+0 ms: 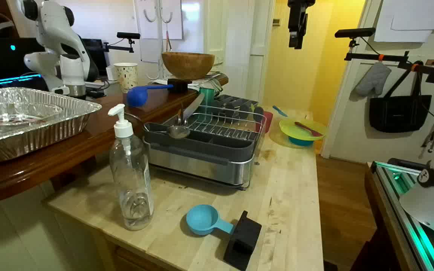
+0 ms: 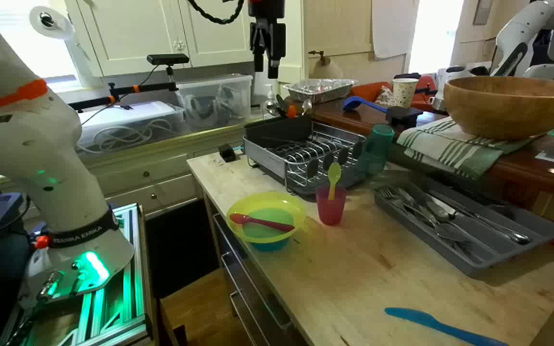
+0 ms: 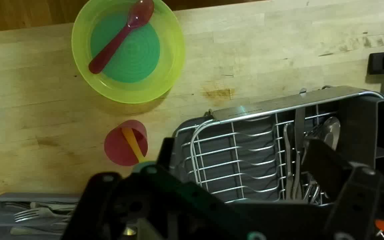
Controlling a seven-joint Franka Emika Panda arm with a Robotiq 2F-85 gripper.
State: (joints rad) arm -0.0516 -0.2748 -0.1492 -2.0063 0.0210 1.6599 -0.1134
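As we see in the wrist view, the fingers [image 3: 327,160] of the gripper [image 2: 266,67] stand spread apart, released, in mid-air. Between them in that view, at a lower level, lies the dish rack [image 3: 278,103], well apart from the gripper. In an exterior view, we find a red cup [image 2: 331,214] on the wooden worktop [image 2: 354,274], on the near side of the rack, with a yellow spoon [image 2: 334,174] in it. Left of the cup, we note a yellow dish [image 2: 267,198] with a red spoon [image 2: 262,222] across it. Right of the cup sits a grey cutlery tray [image 2: 426,239]; nearest, at right, lies a blue knife [image 2: 421,318].
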